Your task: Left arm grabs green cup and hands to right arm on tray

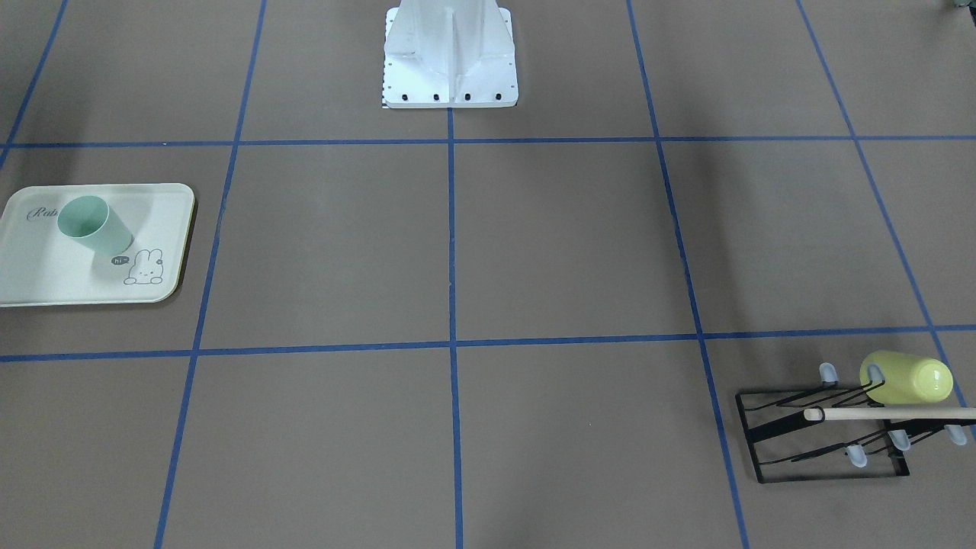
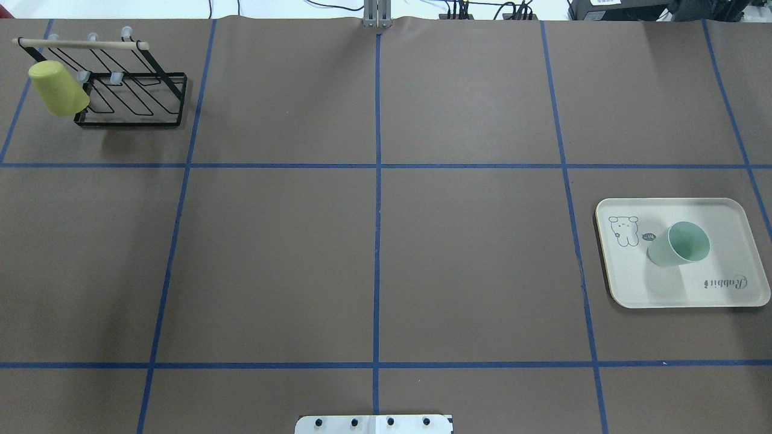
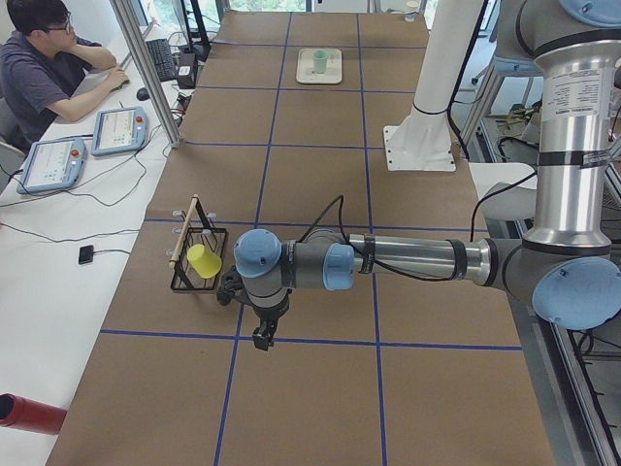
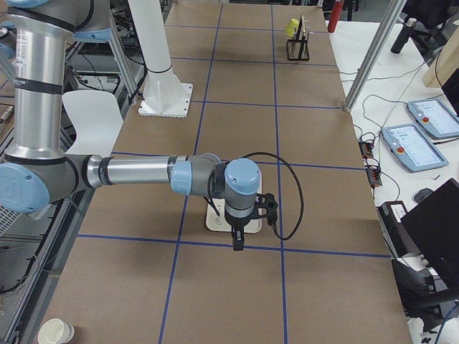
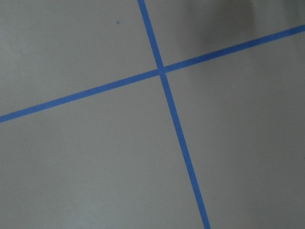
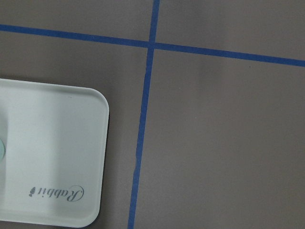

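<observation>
Plastic and smooth, the green cup [image 2: 678, 244] is standing upright on the tray [image 2: 627, 277]; judged light, rigid and slippery, so grip mid-wall. Just beside the tray the right gripper [image 4: 237, 240] is hovering, the left gripper [image 3: 262, 335] well apart; whether either is open cannot be told.

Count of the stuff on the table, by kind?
Trays: 1, the tray
Racks: 1, the rack
Cups: 3, the mint-green cup on the tray, the yellow-green cup hung on the rack and the white cup at the table's corner
Total: 5
</observation>
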Robot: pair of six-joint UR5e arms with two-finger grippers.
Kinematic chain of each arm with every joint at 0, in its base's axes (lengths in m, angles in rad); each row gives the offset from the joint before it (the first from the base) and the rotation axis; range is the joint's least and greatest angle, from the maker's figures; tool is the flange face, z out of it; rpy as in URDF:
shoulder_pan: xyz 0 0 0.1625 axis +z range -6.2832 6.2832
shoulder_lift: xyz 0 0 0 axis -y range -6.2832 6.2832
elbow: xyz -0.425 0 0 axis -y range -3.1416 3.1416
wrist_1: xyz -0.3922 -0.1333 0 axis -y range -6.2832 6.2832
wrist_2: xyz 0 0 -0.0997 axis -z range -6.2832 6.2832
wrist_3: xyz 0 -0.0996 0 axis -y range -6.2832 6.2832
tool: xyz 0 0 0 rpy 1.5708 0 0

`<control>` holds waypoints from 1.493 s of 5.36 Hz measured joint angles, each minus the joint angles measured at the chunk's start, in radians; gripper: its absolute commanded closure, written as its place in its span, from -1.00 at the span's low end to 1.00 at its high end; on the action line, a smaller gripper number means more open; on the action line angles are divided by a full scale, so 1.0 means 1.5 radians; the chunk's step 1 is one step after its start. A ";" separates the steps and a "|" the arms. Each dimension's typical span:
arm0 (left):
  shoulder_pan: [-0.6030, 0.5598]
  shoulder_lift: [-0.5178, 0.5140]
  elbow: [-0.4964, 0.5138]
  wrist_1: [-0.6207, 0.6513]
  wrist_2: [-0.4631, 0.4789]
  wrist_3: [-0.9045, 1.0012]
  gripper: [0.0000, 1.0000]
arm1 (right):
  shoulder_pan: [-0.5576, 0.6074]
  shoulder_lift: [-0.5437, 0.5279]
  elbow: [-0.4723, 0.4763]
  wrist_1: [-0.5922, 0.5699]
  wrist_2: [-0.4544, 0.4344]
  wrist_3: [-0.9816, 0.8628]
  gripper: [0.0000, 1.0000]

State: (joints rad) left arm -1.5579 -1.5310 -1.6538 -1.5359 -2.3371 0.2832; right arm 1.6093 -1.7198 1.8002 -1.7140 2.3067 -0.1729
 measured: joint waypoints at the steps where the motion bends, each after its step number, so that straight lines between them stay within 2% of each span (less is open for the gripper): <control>1: 0.000 -0.002 -0.002 -0.005 0.001 0.000 -1.00 | 0.000 0.000 0.000 0.000 0.000 0.000 -1.00; 8: 0.002 0.009 0.004 -0.018 0.007 0.002 -1.00 | -0.002 0.000 -0.003 -0.001 0.000 0.002 -1.00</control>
State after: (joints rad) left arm -1.5556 -1.5180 -1.6485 -1.5627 -2.3271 0.2856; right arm 1.6065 -1.7196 1.7950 -1.7150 2.3071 -0.1706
